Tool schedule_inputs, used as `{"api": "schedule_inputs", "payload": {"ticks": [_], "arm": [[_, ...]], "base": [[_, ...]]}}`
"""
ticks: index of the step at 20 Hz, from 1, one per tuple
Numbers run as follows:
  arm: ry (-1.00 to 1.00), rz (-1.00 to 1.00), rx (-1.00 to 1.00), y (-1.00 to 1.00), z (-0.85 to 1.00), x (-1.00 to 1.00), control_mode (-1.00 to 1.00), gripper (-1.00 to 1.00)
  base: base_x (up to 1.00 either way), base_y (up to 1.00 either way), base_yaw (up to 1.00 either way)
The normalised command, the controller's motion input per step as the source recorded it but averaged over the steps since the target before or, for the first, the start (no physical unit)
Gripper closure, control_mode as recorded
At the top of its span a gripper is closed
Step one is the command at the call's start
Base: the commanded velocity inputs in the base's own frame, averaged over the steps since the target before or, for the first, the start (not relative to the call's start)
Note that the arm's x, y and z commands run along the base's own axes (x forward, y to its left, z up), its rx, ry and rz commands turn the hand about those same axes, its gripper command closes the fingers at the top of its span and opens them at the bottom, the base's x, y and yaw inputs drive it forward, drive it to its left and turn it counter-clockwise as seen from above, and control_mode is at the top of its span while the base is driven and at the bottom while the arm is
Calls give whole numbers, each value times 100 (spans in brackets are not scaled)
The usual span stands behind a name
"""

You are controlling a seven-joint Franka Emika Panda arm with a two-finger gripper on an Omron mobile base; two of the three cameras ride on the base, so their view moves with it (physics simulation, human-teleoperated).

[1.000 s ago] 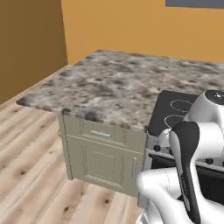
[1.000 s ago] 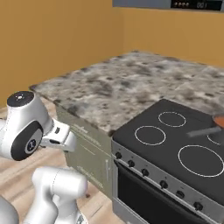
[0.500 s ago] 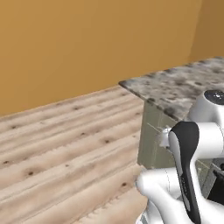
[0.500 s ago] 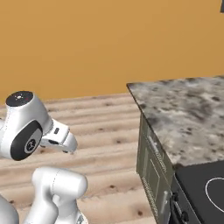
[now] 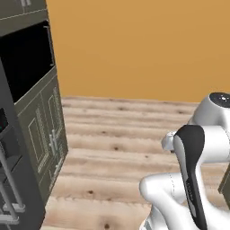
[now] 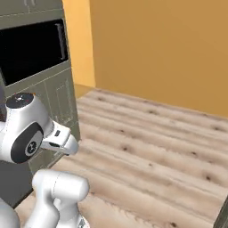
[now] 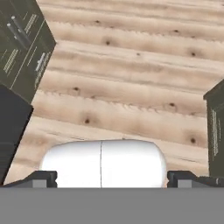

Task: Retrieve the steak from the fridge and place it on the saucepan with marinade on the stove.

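Your jaws (image 7: 109, 177) stand wide apart, holding nothing, above the plank floor (image 7: 131, 87). At your left, a sliver of the grey fridge (image 5: 13, 197) stands upright, its bar handle (image 5: 10, 191) running vertically. Beyond, olive cabinets (image 5: 42, 130) meet a smooth orange wall (image 5: 134, 49).

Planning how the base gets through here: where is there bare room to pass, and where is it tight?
The wooden floor lies bare from the orange wall down toward the robot, bordered on the left by the tall grey-green cabinet with its black-windowed oven. It is tighter along that cabinet's front, where bar handles stick out at lower left.
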Motion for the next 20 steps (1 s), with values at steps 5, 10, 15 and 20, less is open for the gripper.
{"api": "schedule_inputs", "payload": {"ticks": [5,10,15,20], "arm": [[0,0,0,0,0,0,100,-100],[0,0,0,0,0,0,100,-100],[0,0,0,0,0,0,100,-100],[0,0,0,0,0,0,100,-100]], "base": [[0,-14,100],[0,-17,100],[0,-31,98],[4,-28,87]]}}
